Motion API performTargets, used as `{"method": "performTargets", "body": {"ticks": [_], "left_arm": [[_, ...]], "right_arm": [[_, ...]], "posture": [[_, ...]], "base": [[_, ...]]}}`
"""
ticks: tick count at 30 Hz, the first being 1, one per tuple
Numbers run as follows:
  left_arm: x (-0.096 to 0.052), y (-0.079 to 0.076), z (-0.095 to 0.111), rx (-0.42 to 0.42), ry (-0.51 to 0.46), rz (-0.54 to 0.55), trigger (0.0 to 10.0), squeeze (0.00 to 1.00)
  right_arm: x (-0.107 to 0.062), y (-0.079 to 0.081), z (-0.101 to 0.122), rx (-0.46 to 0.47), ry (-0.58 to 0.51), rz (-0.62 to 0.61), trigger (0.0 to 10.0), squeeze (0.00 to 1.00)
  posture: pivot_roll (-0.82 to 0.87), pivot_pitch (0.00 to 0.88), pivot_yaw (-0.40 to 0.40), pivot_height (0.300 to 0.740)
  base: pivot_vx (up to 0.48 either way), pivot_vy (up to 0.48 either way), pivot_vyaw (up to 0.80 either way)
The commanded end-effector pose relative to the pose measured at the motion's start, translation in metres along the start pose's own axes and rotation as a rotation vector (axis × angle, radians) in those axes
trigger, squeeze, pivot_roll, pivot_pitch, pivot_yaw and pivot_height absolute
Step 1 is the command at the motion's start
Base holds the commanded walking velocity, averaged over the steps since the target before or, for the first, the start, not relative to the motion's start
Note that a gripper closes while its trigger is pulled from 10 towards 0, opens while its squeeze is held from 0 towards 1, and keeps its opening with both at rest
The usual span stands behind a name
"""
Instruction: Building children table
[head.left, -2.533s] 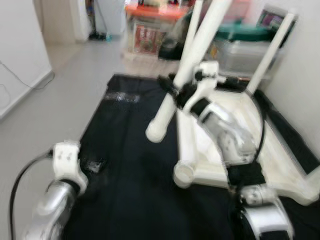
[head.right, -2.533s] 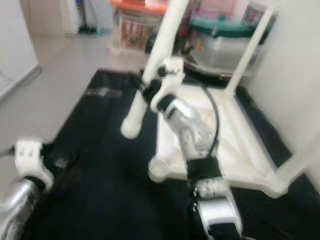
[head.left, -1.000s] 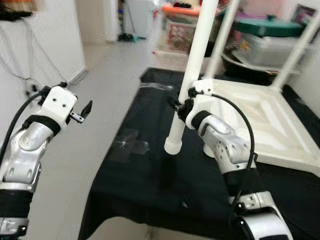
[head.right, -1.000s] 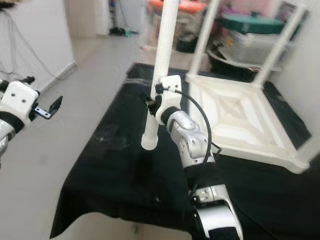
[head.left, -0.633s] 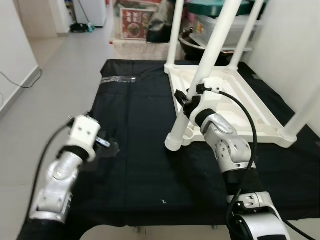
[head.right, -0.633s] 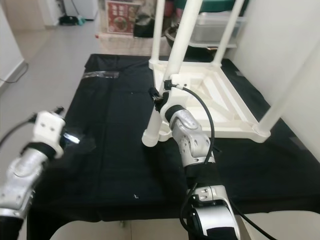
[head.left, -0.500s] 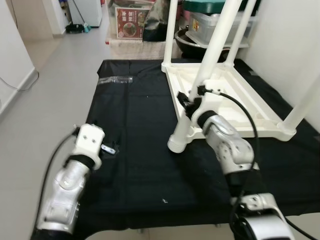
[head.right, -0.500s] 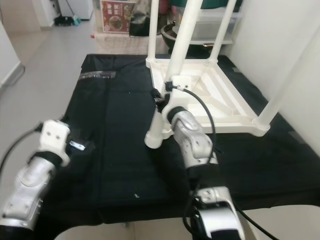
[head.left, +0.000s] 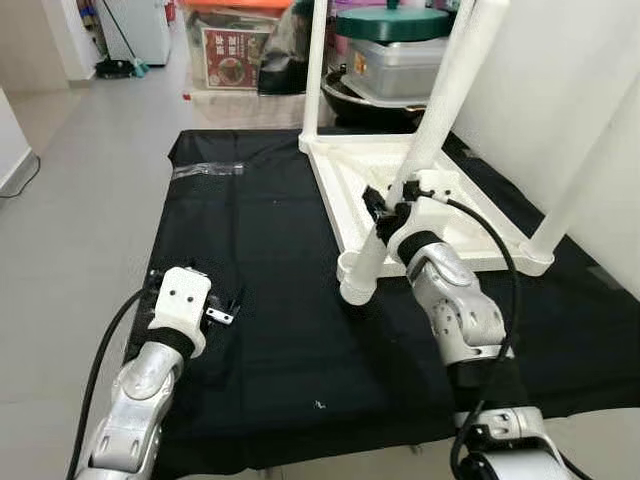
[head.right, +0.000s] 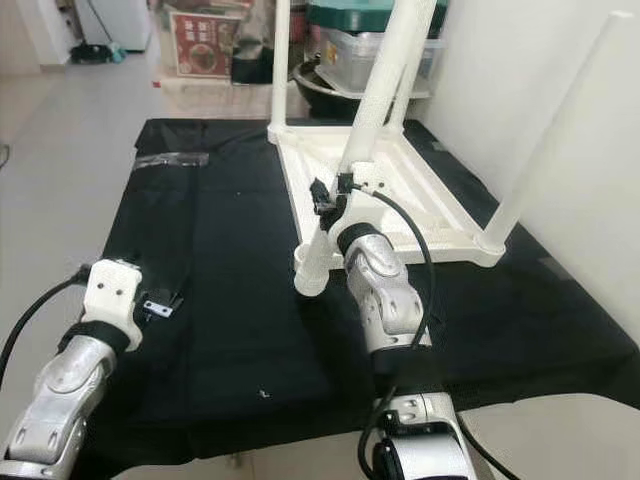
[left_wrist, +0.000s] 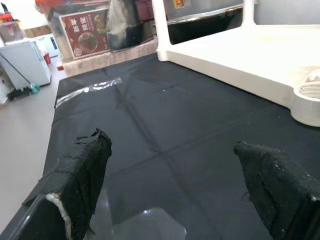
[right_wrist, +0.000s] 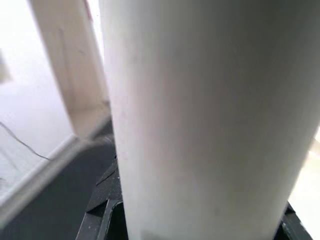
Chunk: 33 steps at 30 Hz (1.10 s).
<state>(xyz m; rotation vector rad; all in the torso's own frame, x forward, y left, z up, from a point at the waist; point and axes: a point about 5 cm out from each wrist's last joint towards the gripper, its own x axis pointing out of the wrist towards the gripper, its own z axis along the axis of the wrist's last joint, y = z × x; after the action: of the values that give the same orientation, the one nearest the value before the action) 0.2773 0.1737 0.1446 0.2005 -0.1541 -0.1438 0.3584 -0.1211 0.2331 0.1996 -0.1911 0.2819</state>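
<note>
The right gripper (head.left: 385, 212) has its two black fingers clamped around a white leg (head.left: 415, 165), low on the tube, not far above its open lower end. That end sits at the near left corner of the tabletop (head.left: 470, 215), which lies upside down on a black cloth (head.left: 270, 300); whether the end is already in the corner socket or only resting at its lip cannot be told. The leg leans up and to the right from the grip. In the right wrist view the leg (right_wrist: 210, 115) is very close to the camera, with black finger parts at both lower edges. Three other legs stand upright in the tabletop's other corners, one at the far left (head.left: 317, 70) and one at the near right (head.left: 590, 165), so this looks like the last leg to fit. To do the step well, the leg should be tipped upright until it matches its neighbours, its end centred over the socket, then pushed straight down; pushing while it leans would likely jam it or slide the tabletop over the cloth. The left gripper (head.left: 228, 309) hovers low over the cloth, well apart from the tabletop, its fingers (left_wrist: 82, 170) spread wide and holding nothing. It could usefully steady the tabletop's near edge during the push. Storage bins (head.left: 395, 50) stand beyond the cloth.
</note>
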Motion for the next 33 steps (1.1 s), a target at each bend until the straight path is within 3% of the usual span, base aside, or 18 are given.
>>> {"method": "performTargets", "body": {"ticks": [1,12,16,24,29,33], "left_arm": [[-0.002,-0.002,0.000,-0.035,0.008,-0.002,10.0,0.00],[-0.004,-0.003,0.004,-0.076,0.001,-0.005,10.0,0.00],[-0.004,-0.005,0.006,-0.098,-0.004,-0.013,10.0,0.00],[-0.006,-0.006,0.006,-0.104,-0.001,-0.022,10.0,0.00],[-0.005,-0.007,0.008,-0.108,-0.014,-0.019,10.0,0.00],[-0.006,-0.008,0.008,-0.115,-0.007,-0.018,10.0,0.00]], "right_arm": [[0.002,0.010,0.018,0.013,-0.067,0.065,10.0,0.00],[0.008,0.014,0.054,0.040,-0.168,0.147,10.0,0.00],[0.009,0.006,0.053,-0.009,-0.180,0.108,10.0,0.00],[0.007,0.008,0.047,-0.020,-0.167,0.111,10.0,0.00],[0.008,0.010,0.046,0.003,-0.150,0.131,10.0,0.00],[0.007,0.012,0.046,-0.018,-0.150,0.146,10.0,0.00]], "posture": [[0.13,0.000,-0.078,0.740],[0.12,0.000,-0.076,0.740],[0.12,0.000,-0.078,0.740],[0.12,0.000,-0.079,0.740],[0.12,0.000,-0.080,0.740],[0.13,0.000,-0.085,0.740]], "base": [[0.000,0.000,0.00],[0.301,0.000,0.00],[0.414,0.000,0.00],[0.463,0.000,0.00],[0.000,0.000,-0.80],[0.000,0.000,0.00]]}}
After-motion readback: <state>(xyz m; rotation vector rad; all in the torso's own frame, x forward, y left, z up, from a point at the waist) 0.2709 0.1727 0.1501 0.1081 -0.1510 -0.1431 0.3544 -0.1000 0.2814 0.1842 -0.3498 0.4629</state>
